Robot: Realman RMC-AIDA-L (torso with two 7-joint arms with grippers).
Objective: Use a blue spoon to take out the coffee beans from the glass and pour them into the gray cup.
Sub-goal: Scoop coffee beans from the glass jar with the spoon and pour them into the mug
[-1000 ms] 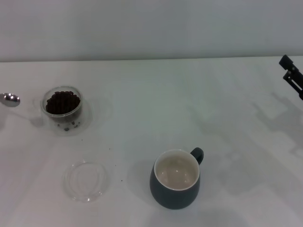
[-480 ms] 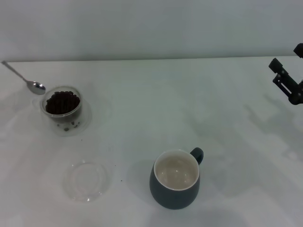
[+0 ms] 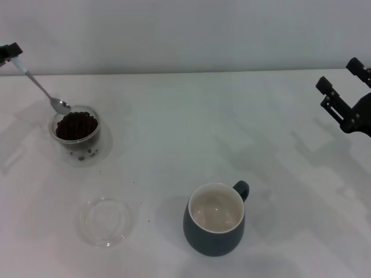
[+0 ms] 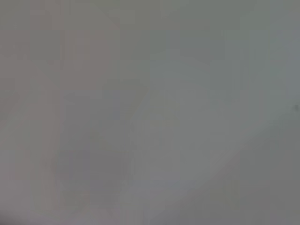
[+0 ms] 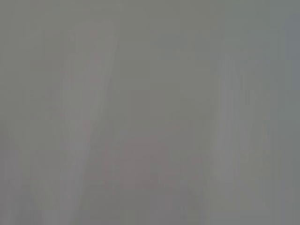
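In the head view the blue spoon [image 3: 40,86] hangs slanted at the far left, its pale handle end in my left gripper [image 3: 8,51], which is shut on it at the picture's edge. The spoon's metal bowl [image 3: 60,105] is just at the far rim of the glass [image 3: 76,139], which holds a heap of dark coffee beans [image 3: 75,125]. The gray cup [image 3: 214,226] stands empty at the front centre, its handle to the right. My right gripper [image 3: 341,81] hovers open and empty at the far right edge. Both wrist views show only blank grey.
A shallow clear glass dish [image 3: 105,220] lies on the white table [image 3: 191,127] in front of the glass and left of the cup. A few loose crumbs dot the table near it. A grey wall runs along the table's far edge.
The spoon has moved right, its bowl now at the glass's far rim, and my left gripper has come into view. My right gripper has moved inward and lower.
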